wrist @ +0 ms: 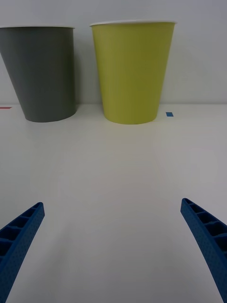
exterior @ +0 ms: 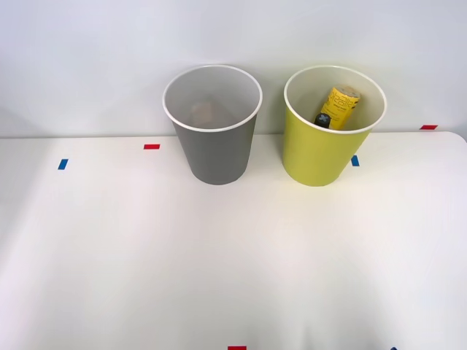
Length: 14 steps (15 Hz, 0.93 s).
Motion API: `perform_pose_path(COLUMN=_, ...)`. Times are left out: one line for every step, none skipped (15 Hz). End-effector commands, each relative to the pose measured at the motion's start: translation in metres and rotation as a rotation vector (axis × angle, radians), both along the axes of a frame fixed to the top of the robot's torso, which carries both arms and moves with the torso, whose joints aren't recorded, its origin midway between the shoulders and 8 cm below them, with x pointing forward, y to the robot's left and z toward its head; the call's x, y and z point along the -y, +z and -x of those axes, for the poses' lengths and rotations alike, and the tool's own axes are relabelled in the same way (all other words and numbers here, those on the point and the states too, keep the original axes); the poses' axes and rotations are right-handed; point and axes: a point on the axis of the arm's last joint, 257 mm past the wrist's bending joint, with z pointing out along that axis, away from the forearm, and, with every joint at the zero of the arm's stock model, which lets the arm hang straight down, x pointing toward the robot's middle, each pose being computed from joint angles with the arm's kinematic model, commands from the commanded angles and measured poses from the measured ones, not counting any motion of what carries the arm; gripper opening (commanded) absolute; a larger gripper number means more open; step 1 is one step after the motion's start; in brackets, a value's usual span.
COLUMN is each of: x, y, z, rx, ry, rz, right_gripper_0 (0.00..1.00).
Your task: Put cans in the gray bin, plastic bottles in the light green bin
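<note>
Bottle [exterior: 337,107] lay in green bin [wrist: 133,71], something in gray bin [wrist: 45,71]; sorting seemingly finished. Gripper [wrist: 113,246] spread, empty, bins ahead; retract next.

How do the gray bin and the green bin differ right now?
The gray bin stands to the robot's left of the light green bin. The green one holds a yellow-labelled bottle leaning against its inner wall; the gray one shows just a small, unclear shape low inside. Both are upright, same tapered shape and size, white-rimmed, side by side but apart.
</note>
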Motion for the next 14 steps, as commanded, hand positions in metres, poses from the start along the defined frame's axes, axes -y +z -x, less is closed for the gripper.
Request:
perform_pose_path(x=0.0000, y=0.0000, z=0.0000, rx=0.000, ry=0.000, rz=0.000, right_gripper_0=1.00)
perform_pose_path(x=0.0000, y=0.0000, z=0.0000, rx=0.000, ry=0.000, rz=0.000, right_gripper_0=1.00)
perform_pose_path(x=0.0000, y=0.0000, z=0.0000, rx=0.000, ry=0.000, rz=0.000, right_gripper_0=1.00)
perform_pose_path(x=0.0000, y=0.0000, z=0.0000, rx=0.000, ry=0.000, rz=0.000, right_gripper_0=1.00)
perform_pose_path(x=0.0000, y=0.0000, z=0.0000, rx=0.000, ry=0.000, rz=0.000, right_gripper_0=1.00)
perform_pose_path(x=0.0000, y=0.0000, z=0.0000, rx=0.000, ry=0.000, rz=0.000, right_gripper_0=1.00)
perform_pose_path(x=0.0000, y=0.0000, z=0.0000, rx=0.000, ry=0.000, rz=0.000, right_gripper_0=1.00)
perform_pose_path(x=0.0000, y=0.0000, z=0.0000, rx=0.000, ry=0.000, rz=0.000, right_gripper_0=1.00)
perform_pose_path(x=0.0000, y=0.0000, z=0.0000, rx=0.000, ry=0.000, rz=0.000, right_gripper_0=1.00)
perform_pose_path(x=0.0000, y=0.0000, z=0.0000, rx=0.000, ry=0.000, rz=0.000, right_gripper_0=1.00)
perform_pose_path(x=0.0000, y=0.0000, z=0.0000, rx=0.000, ry=0.000, rz=0.000, right_gripper_0=1.00)
perform_pose_path(x=0.0000, y=0.0000, z=0.0000, rx=0.000, ry=0.000, rz=0.000, right_gripper_0=1.00)
perform_pose_path(x=0.0000, y=0.0000, z=0.0000, rx=0.000, ry=0.000, rz=0.000, right_gripper_0=1.00)
perform_pose_path(x=0.0000, y=0.0000, z=0.0000, rx=0.000, ry=0.000, rz=0.000, right_gripper_0=1.00)
